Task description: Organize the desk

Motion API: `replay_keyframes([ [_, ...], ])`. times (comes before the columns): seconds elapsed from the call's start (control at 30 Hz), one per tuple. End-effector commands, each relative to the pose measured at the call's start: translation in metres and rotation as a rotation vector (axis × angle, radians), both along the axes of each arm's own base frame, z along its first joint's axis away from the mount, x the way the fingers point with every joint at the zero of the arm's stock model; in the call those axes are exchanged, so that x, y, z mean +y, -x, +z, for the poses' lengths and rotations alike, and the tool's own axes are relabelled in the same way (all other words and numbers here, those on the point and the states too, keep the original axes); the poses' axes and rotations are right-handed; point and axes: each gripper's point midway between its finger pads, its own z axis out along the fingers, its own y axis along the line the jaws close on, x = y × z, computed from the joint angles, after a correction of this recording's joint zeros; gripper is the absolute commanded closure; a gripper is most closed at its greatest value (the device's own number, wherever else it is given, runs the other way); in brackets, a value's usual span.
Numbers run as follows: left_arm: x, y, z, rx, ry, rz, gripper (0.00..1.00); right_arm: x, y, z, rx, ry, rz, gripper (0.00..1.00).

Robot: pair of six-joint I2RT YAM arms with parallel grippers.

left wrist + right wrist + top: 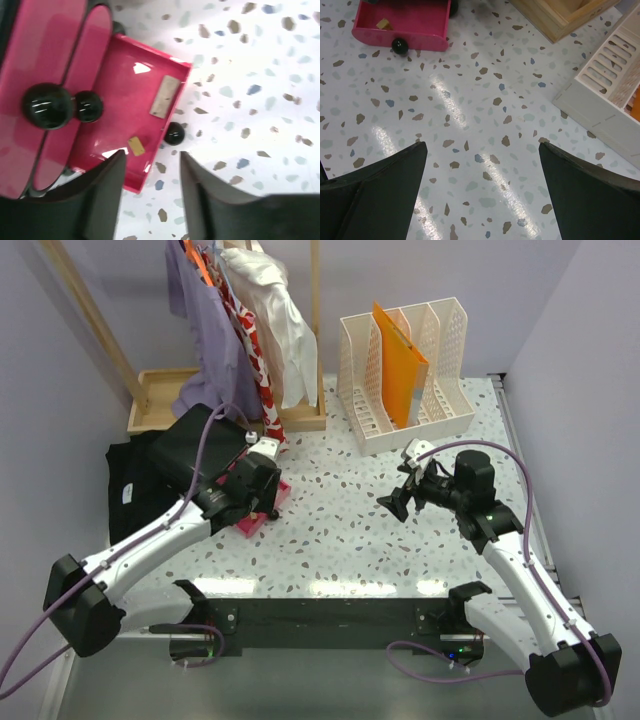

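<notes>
The white speckled desk [340, 535] carries a small pink drawer unit [250, 523] at the left. In the left wrist view its bottom drawer [135, 115] is pulled out, with a wooden block [165, 96] and a small yellow piece [136, 145] inside and a black knob [173, 134] on its front. My left gripper [150, 167] hovers open over the drawer's front corner, holding nothing. My right gripper [398, 490] stands wide open above bare desk [470, 100], right of centre. The pink drawer [400, 25] lies to the left of it.
A cream file organizer [405, 370] with an orange folder [400, 360] stands at the back right. Clothes [240, 320] hang on a wooden rack with a tray base [160, 390] at the back left. A black garment [135, 495] lies at the left edge.
</notes>
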Motion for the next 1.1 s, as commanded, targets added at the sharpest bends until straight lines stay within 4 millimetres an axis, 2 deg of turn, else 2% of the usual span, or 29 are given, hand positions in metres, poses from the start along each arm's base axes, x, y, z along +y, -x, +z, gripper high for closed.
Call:
replay_keyframes([
  [0.0,-0.043,0.012,-0.003,0.033,0.161,-0.216,0.57,0.002,0.000,0.004,-0.032,-0.007,0.020,0.01],
  [0.17,-0.053,0.022,-0.026,0.105,0.186,-0.260,0.82,0.001,-0.001,0.004,-0.031,-0.007,0.017,0.01],
  [0.3,-0.061,0.028,-0.046,0.156,0.212,-0.287,0.96,0.001,-0.001,0.004,-0.032,-0.008,0.015,0.01],
  [0.47,-0.061,0.031,-0.067,0.204,0.197,-0.275,1.00,0.001,-0.001,0.004,-0.030,-0.008,0.016,0.01],
  [0.67,-0.043,0.030,-0.089,0.244,0.098,-0.203,1.00,0.001,-0.001,0.005,-0.035,-0.007,0.015,0.01],
  [0.77,-0.036,0.030,-0.088,0.233,0.082,-0.176,1.00,0.001,-0.001,0.005,-0.035,-0.008,0.017,0.01],
  [0.93,-0.027,0.015,-0.057,0.105,0.091,-0.113,1.00,0.001,-0.001,0.005,-0.033,-0.009,0.020,0.01],
  [1.07,-0.014,0.003,-0.045,0.039,0.049,-0.043,1.00,0.001,-0.001,0.004,-0.032,-0.007,0.018,0.01],
])
